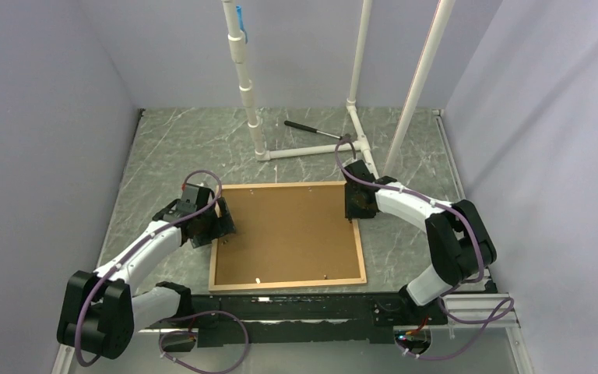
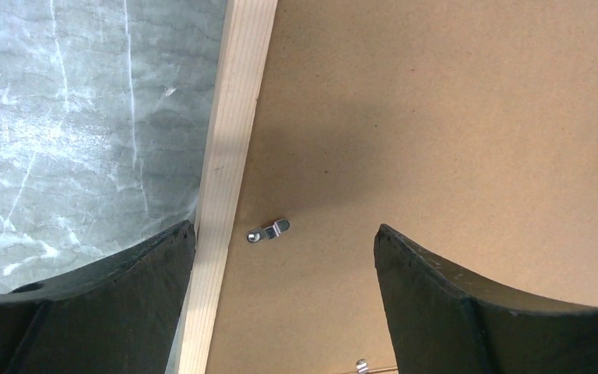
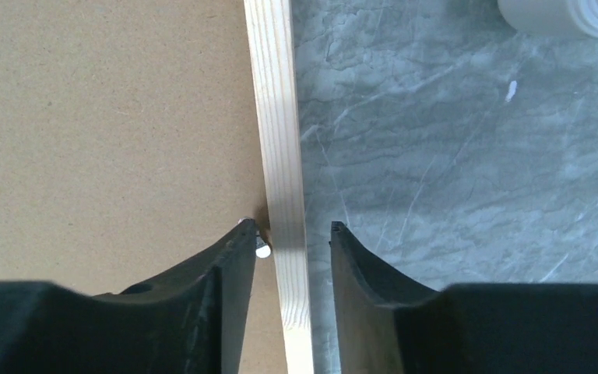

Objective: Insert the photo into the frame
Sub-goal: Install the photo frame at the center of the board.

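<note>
The light-wood frame (image 1: 288,284) lies flat at the table's middle with a plain brown backing board (image 1: 288,234) filling it. The photo is hidden. My left gripper (image 1: 222,227) is open over the frame's left rail. In the left wrist view its jaws (image 2: 285,228) straddle the rail (image 2: 230,156) and a small metal clip (image 2: 270,231) on the board (image 2: 436,117). My right gripper (image 1: 352,210) is over the right rail. In the right wrist view it (image 3: 292,226) is narrowly open astride the rail (image 3: 276,117), one finger by a metal clip (image 3: 262,251).
A white pipe stand (image 1: 311,148) rises from the table behind the frame, and a pipe fitting (image 3: 561,15) shows in the right wrist view. A black-handled tool (image 1: 311,130) lies at the back. Walls close in on both sides.
</note>
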`<state>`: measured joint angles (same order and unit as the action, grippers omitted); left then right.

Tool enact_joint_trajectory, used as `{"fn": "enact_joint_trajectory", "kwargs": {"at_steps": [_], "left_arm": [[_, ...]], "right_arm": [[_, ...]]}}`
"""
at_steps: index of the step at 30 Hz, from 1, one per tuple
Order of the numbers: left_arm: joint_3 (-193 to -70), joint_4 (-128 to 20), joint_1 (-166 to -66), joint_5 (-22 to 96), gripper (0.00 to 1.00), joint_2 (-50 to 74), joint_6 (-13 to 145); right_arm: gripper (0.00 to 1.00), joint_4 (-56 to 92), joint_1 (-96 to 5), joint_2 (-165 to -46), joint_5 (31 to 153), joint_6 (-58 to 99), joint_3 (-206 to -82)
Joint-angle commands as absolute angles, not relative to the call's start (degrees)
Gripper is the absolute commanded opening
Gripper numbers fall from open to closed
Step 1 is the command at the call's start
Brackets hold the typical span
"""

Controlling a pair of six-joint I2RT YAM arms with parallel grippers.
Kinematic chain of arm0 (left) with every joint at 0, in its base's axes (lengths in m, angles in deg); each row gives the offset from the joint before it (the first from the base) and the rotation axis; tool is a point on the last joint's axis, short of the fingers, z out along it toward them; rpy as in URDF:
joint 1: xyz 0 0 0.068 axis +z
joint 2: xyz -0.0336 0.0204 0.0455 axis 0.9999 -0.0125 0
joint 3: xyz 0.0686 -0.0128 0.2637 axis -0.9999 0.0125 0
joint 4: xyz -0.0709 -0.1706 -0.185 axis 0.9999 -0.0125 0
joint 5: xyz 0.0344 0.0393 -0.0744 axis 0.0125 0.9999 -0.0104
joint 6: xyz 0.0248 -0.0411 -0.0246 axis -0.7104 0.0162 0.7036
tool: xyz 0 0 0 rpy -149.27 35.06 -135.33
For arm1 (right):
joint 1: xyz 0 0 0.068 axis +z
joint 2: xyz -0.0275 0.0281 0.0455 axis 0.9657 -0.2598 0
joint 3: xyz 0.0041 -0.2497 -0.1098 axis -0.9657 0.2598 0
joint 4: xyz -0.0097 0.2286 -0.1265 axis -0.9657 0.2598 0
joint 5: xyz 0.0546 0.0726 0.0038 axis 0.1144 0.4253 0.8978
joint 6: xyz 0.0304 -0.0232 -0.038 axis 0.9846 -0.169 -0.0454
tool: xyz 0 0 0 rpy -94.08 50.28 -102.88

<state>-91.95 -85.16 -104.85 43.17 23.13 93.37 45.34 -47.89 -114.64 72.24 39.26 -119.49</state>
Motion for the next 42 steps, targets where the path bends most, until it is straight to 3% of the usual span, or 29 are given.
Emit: {"fn": "enact_joint_trajectory", "kwargs": {"at_steps": [1,4,18,20,24,27,36,40,42], "left_arm": [[-93.38,-86.53,-104.99,43.49,0.88,25.03,92.0],[-93.25,-86.36,-105.01,43.23,0.88,25.02,92.06],[-93.12,-86.13,-105.01,42.84,0.87,22.91,91.81],[-93.12,-86.14,-104.97,42.87,0.87,23.06,91.81],[-93.12,-86.23,-105.01,42.93,0.87,22.88,91.74],[-93.21,-86.42,-105.01,43.24,0.87,22.71,91.63],[-93.29,-86.39,-105.01,42.96,0.86,21.99,91.61],[-93.5,-86.95,-105.01,43.52,0.86,22.44,91.57],[-93.79,-87.74,-105.08,44.05,0.86,22.36,91.29]], "right_arm": [[0.46,47.33,-47.86,-110.38,72.21,40.17,-120.13],[0.52,47.42,-47.87,-110.03,73.26,39.84,-120.38],[0.49,45.49,-47.75,-116.89,72.8,38.27,-119.14],[0.41,45.34,-47.69,-117.35,72.22,38.09,-119.07],[0.14,45.82,-47.58,-118.32,70.8,37.81,-119.51],[0.02,46.21,-47.13,-118.21,69.49,37.48,-119.8],[0.0,47.12,-46.45,-117.15,68.52,37.38,-120.16],[0.4,47.69,-46.49,-114.56,70.52,38.18,-120.25],[0.54,47.86,-46.51,-112.92,71.69,38.64,-120.25]]}}
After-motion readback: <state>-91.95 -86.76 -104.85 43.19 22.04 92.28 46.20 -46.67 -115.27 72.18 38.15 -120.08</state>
